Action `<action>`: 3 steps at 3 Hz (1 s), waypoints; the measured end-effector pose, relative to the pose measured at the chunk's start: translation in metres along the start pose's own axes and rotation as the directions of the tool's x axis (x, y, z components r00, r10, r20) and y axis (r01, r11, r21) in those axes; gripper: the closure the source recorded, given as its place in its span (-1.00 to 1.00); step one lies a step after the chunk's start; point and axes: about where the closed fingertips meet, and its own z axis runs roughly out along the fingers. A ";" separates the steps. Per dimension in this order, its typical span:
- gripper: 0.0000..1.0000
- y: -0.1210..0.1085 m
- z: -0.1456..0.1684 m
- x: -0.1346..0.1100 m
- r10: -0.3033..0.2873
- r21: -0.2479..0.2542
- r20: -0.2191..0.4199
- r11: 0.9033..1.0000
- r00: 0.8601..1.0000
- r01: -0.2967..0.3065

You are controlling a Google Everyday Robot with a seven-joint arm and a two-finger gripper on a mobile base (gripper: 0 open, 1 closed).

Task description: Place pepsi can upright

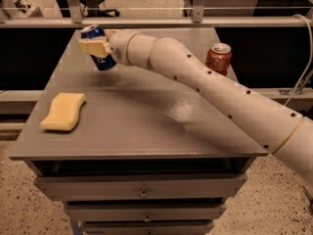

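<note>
The pepsi can (99,47) is blue with a silver top, held in the air above the far left part of the grey table (146,126). It is nearly upright, tilted slightly with its top toward the left. My gripper (95,47) is shut on the can's middle, its tan fingers (92,47) across the can's side. My white arm reaches in from the lower right across the table.
A yellow sponge (63,111) lies near the table's left front edge. An orange-red can (218,58) stands upright at the far right of the table. A metal rail (156,21) runs behind the table. Drawers are under the tabletop.
</note>
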 end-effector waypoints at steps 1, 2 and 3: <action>1.00 0.001 0.003 0.005 -0.009 -0.026 -0.022 1.000 1.000 0.009; 1.00 0.003 -0.008 0.019 -0.015 -0.049 -0.052 0.999 0.999 0.012; 1.00 0.005 -0.026 0.029 -0.013 -0.052 -0.059 0.999 0.998 0.010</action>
